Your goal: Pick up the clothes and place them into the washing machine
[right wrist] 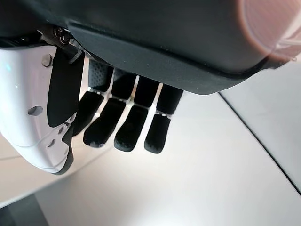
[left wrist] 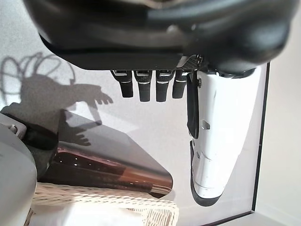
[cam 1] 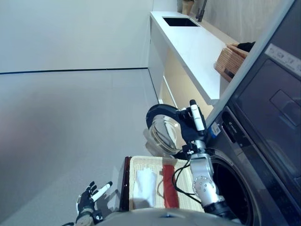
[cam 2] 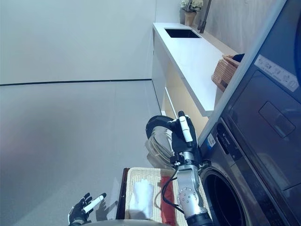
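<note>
Now, take the woven basket [cam 1: 188, 186] as your landmark and read across from its left: your left hand [cam 1: 87, 200] hangs low beside it, well apart from its dark wooden edge, with the fingers spread loosely, the white-covered thumb pointing out, and nothing in its grasp. In its own wrist view the left hand [left wrist: 150, 87] shows only short dark fingertips and the white thumb over bare floor, with the basket's corner [left wrist: 160, 214] just past them, untouched. Inside the basket the clothes lie unmoved: a white garment [cam 1: 145, 186] on the left part and a red garment [cam 1: 170, 186] folded in a strip just beside it, towards the machine. Directly above the basket the round glass door [cam 1: 164, 132] of the washing machine [cam 1: 263, 141] stands swung open, and your right hand [cam 1: 192, 123] is raised against the door's dark rim; whether it touches the rim you cannot tell from the head views. Its fingers are curling in, thumb standing up, holding nothing. The right wrist view shows the right hand [right wrist: 127, 117] with fingers hanging apart over a pale surface, and neither door nor clothes. Right of the basket, the drum opening [cam 1: 233, 188] is dark. Only the head views show the white counter [cam 1: 197, 52] beyond, with a wicker box [cam 1: 230, 61] on it.
</note>
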### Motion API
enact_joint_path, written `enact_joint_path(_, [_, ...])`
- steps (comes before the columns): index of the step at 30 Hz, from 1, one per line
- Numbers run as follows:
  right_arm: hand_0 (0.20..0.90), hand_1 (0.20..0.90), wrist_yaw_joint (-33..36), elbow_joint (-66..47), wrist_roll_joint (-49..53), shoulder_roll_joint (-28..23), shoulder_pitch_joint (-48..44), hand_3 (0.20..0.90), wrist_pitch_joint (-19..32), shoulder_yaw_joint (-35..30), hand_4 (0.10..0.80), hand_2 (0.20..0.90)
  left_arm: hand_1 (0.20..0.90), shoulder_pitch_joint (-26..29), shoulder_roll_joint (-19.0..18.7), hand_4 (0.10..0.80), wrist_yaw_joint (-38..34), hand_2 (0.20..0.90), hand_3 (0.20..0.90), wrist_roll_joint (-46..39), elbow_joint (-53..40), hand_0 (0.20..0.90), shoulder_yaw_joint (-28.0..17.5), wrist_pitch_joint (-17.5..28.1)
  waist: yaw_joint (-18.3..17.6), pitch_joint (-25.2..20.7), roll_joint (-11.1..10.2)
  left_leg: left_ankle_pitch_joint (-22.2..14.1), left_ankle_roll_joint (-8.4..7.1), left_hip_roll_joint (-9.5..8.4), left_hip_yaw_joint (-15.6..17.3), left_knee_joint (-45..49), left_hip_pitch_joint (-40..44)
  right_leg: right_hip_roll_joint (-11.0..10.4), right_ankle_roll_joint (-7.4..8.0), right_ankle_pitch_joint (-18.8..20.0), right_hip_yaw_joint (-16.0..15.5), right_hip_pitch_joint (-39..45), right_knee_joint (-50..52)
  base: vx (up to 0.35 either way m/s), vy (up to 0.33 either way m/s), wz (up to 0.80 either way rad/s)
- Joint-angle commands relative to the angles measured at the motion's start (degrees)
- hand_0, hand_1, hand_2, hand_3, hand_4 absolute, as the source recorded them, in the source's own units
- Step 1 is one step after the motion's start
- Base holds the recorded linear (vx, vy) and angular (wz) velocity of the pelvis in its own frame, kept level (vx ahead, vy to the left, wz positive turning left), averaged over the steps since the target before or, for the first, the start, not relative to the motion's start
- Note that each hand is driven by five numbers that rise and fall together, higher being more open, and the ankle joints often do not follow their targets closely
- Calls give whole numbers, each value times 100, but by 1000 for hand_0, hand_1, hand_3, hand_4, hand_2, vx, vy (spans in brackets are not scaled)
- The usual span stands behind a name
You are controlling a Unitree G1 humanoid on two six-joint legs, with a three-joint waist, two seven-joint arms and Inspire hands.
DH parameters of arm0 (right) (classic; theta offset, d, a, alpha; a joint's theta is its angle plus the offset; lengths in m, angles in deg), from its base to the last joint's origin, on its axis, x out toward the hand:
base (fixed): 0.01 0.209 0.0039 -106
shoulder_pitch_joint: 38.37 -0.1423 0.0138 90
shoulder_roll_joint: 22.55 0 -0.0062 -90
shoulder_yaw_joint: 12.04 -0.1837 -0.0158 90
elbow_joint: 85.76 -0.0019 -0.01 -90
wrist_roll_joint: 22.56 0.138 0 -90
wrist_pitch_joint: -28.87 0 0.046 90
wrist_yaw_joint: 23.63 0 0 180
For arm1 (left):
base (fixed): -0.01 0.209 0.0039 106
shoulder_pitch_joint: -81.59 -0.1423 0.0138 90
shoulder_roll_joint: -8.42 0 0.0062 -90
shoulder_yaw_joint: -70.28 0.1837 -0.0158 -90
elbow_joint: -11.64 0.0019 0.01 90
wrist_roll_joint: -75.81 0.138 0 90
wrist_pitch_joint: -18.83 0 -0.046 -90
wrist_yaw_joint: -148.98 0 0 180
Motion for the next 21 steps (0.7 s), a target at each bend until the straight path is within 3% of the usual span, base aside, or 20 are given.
enact_joint_path(1, [543,543,118,-481,-868,-109,-291,543,344,-44,545,543,900,419,-296,800,-59,900,900,281,427,900,-86,249,87,-366,-7,-29,-294,153,72,96,-218,185,-100,-484,-29,-147,520,0,0,0])
enact_joint_path(2, [900,900,282,-351,-1149,-177,-269,900,254,-51,800,900,900,423,-307,800,-69,900,900,302,419,900,-80,235,73,-350,-14,-25,-296,154,72,97,-231,185,-98,-473,-17,-165,518,0,0,0])
enact_joint_path(3, [900,900,293,-356,-1159,-175,-269,900,251,-50,800,900,900,423,-306,800,-70,900,900,303,418,900,-80,235,74,-351,-14,-25,-296,154,72,97,-232,185,-98,-473,-16,-167,519,0,0,0])
enact_joint_path(6, [900,900,993,275,-2791,-488,-281,900,-254,-199,800,900,900,493,-355,800,-110,900,900,509,348,900,-43,122,16,-266,-27,-13,-280,172,117,96,-294,190,-96,-433,36,-256,531,0,0,0])
enact_joint_path(10, [900,900,1312,1136,-3528,-594,-522,900,-548,-160,800,900,900,547,-408,800,-127,900,900,642,178,900,66,74,49,-107,-40,-17,-253,169,153,140,-397,200,-92,-388,98,-370,541,-9,3,-2])
enact_joint_path(13, [900,900,1487,1888,-3678,-570,-771,900,-627,-136,800,900,900,597,-435,800,-168,900,900,659,77,900,147,89,71,133,-28,-16,-235,163,180,261,-620,190,-96,-362,143,-572,604,-97,9,-3])
enact_joint_path(18, [900,900,1925,2984,-3815,-623,-1693,900,-588,21,800,900,900,991,-508,800,-303,900,900,559,-235,900,417,246,79,1056,102,-76,-170,120,213,972,-1501,68,-191,-365,209,-1544,1324,-285,31,0])
enact_joint_path(21, [900,900,2129,3597,-3807,-599,-2225,900,-581,132,800,900,900,1206,-495,800,-401,900,900,557,-272,900,543,295,98,1368,148,-171,-170,71,263,1439,-2007,-10,-239,-344,222,-2039,1635,-146,52,-8])
